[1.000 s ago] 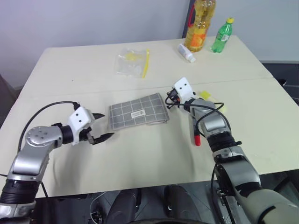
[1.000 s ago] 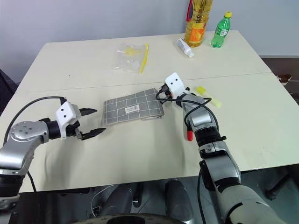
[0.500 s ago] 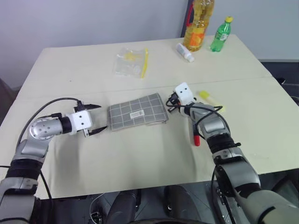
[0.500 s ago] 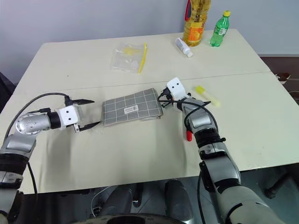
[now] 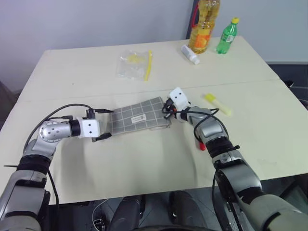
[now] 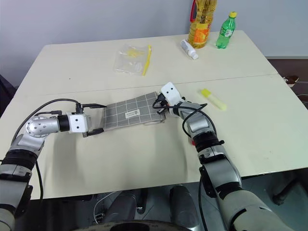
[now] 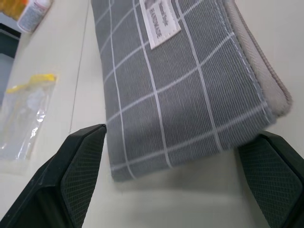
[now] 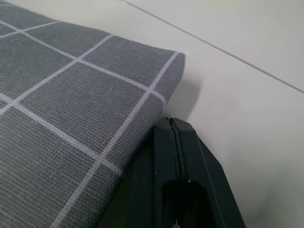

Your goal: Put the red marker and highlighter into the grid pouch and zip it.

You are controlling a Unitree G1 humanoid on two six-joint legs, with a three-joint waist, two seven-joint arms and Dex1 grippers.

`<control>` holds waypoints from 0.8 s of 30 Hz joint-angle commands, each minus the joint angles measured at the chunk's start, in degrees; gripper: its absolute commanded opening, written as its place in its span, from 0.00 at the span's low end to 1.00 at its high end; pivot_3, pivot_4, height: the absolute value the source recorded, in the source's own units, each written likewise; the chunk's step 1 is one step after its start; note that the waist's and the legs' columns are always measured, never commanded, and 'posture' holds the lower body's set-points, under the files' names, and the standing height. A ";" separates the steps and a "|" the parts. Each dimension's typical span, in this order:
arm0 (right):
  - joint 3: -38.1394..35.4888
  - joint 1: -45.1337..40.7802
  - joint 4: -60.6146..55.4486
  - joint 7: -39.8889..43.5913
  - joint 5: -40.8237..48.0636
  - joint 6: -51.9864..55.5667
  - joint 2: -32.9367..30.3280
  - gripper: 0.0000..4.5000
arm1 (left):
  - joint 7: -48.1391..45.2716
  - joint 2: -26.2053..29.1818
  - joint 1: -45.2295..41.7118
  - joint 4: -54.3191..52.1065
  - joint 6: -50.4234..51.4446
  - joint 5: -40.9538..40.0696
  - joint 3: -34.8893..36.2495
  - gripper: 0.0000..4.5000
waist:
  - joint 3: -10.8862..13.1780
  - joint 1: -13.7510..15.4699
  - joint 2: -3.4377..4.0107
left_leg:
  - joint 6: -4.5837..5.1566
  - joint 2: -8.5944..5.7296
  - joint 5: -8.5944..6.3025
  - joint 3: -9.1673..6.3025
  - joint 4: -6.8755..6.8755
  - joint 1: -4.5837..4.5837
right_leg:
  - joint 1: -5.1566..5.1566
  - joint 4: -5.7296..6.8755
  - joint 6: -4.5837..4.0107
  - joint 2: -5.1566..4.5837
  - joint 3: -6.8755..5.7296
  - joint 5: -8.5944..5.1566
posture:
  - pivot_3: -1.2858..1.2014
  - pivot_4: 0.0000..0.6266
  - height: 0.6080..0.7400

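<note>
The grid pouch [image 5: 138, 117] lies flat at the table's middle, label up. My left gripper [image 5: 104, 123] is open, and its fingers [image 7: 78, 171] stand on either side of the pouch's left short end. At the pouch's right end my right gripper [image 5: 166, 109] is shut, with its fingertips [image 8: 172, 124] against the fabric edge and nothing seen between them. The red marker [image 5: 202, 146] lies under my right forearm, with just its red end showing. The highlighter [image 5: 217, 104] lies on the table right of that arm.
A clear plastic bag [image 5: 136, 65] with a yellow strip lies behind the pouch. At the far right stand an oil bottle [image 5: 202, 26] and a green bottle [image 5: 227, 36], with a small white bottle [image 5: 191, 54] lying beside them.
My left gripper has rolled and moved forward until its open fingers flank the pouch's left end. My right gripper has moved left and down onto the pouch's right end.
</note>
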 commanded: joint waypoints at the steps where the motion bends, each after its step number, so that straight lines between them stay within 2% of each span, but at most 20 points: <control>1: 1.94 0.51 -2.12 2.61 0.17 -0.44 0.89 0.00 | 0.25 -0.58 -0.85 2.00 -2.82 1.13 -1.38 0.99 | 0.00 0.01 0.01 | 0.00 0.00 0.00 0.00 0.00 0.02 | 0.01 0.00 0.00 0.00 0.00 0.00 | 0.52 0.24 1.00; 3: 2.47 0.93 -2.88 3.44 0.04 -0.57 0.84 0.00 | -0.13 -0.87 -1.12 2.79 -4.16 1.13 -1.87 0.99 | 0.00 0.01 0.01 | 0.00 0.00 0.00 0.00 0.00 0.02 | 0.01 0.01 0.00 0.00 -0.01 0.00 | 0.52 0.24 1.00; 6: 2.53 1.10 -3.21 3.56 -0.05 -0.54 0.82 0.00 | -0.74 -1.13 -1.42 3.66 -5.07 0.36 -2.04 0.81 | -0.01 0.00 0.01 | 0.00 -0.01 0.00 0.00 0.00 0.02 | 0.01 0.01 0.00 0.00 -0.01 0.00 | 0.52 0.24 1.00; 13: 2.45 1.33 -3.57 3.22 -0.04 -0.36 0.62 0.00 | -2.57 -1.29 -0.89 3.64 -4.95 -2.46 -1.59 0.01 | 0.00 0.00 0.01 | 0.00 -0.01 0.00 0.00 0.00 0.02 | 0.00 0.02 0.00 0.01 -0.01 0.00 | 0.52 0.24 1.00; 18: -0.02 0.85 -5.20 -0.67 -0.78 -1.50 -2.17 0.00 | -3.38 -2.60 1.45 -2.51 6.63 -10.50 1.97 0.01 | 0.00 0.10 0.01 | 0.00 -0.01 0.00 0.00 0.00 0.00 | -0.01 0.03 0.00 0.01 -0.01 0.00 | 0.52 0.24 1.00; 24: -6.51 4.13 -15.81 -2.23 3.16 2.07 -7.65 0.00 | 2.44 -6.01 5.51 -23.93 35.49 -20.41 6.33 0.01 | 0.02 0.33 0.00 | 0.01 -0.02 0.00 -0.07 0.20 -0.14 | -0.01 0.05 0.01 -0.01 -0.01 0.00 | 0.52 0.24 1.00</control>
